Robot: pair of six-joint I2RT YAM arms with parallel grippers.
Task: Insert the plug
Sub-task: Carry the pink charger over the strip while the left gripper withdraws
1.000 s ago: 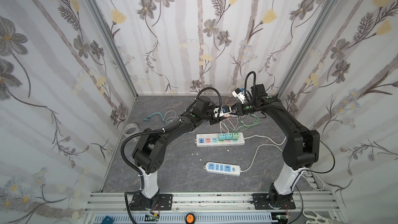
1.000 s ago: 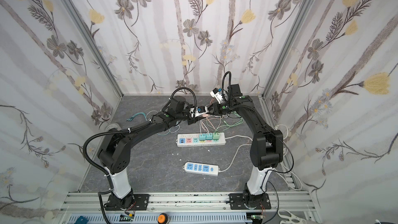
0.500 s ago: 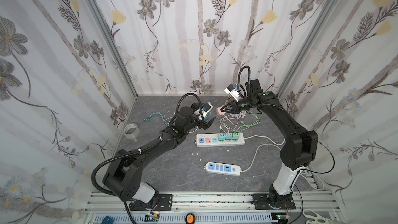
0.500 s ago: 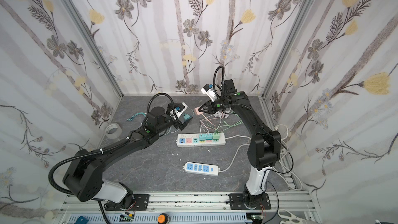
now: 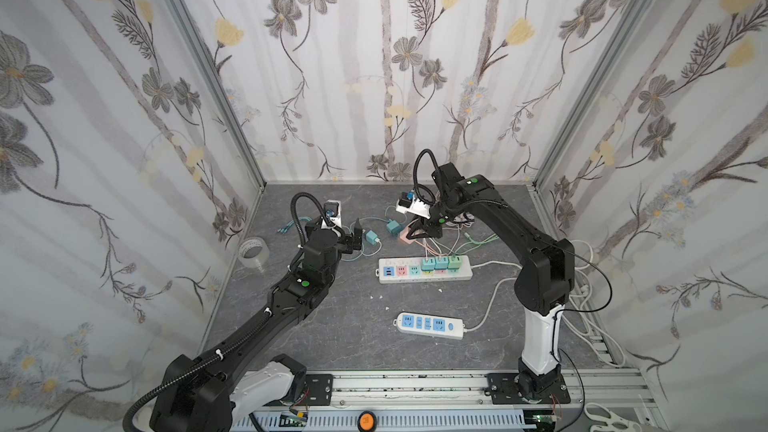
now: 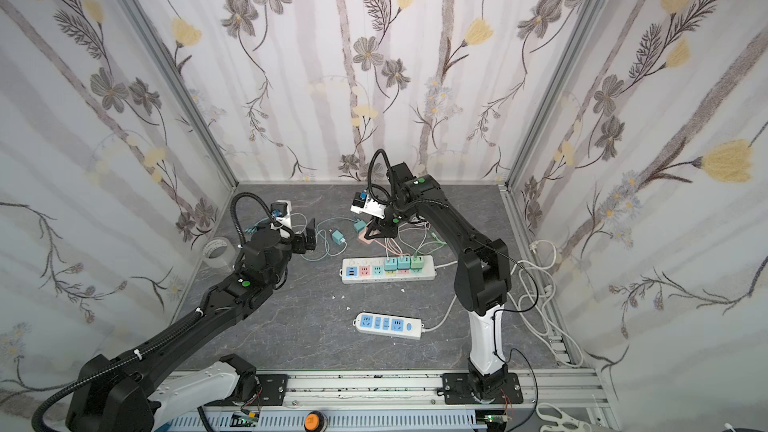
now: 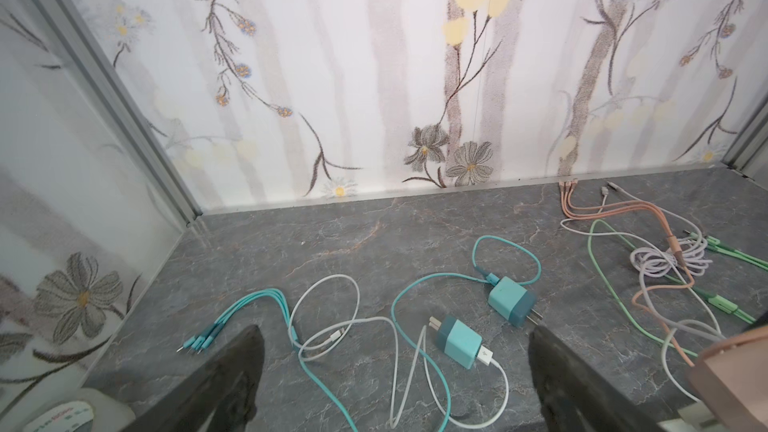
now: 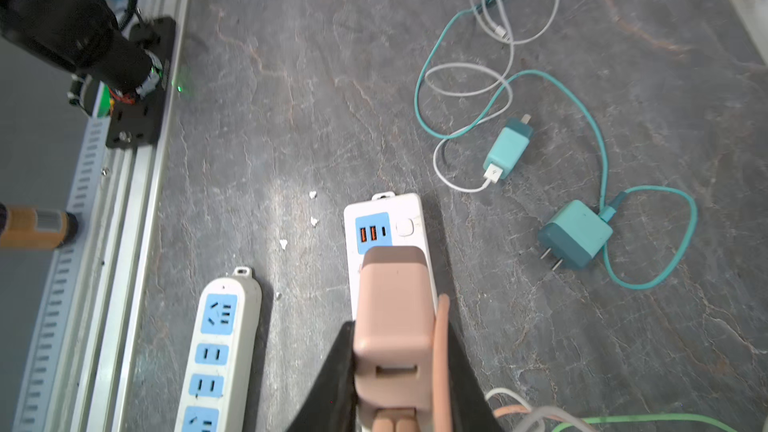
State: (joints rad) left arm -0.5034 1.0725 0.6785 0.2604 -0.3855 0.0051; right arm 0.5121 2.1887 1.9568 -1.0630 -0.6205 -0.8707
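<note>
The pink plug point(image 8: 394, 309) hangs in my right gripper point(image 8: 397, 338), which is shut on its sides, with its pink cable point(image 8: 440, 338) running along one finger. It hovers over the left end of the white power strip point(image 8: 401, 206), above the strip's USB panel; in both top views the plug point(image 5: 404, 238) point(image 6: 365, 235) sits just behind the strip point(image 5: 464, 270) point(image 6: 429, 273). My left gripper point(image 7: 395, 332) point(image 5: 356, 235) is open and holds nothing, low over the floor beside a teal charger point(image 7: 459, 340).
Three coloured plugs point(image 5: 440, 263) fill the strip's right end. A second teal charger point(image 7: 510, 301) and loose teal, white, green and pink cables lie behind. Another white-and-blue strip point(image 5: 428, 324) lies nearer the front. A tape roll point(image 5: 252, 248) sits by the left wall.
My left gripper opened, let go of the pink plug and drew back to the left. The right gripper kept the plug and carried it down towards the strip's left end.
</note>
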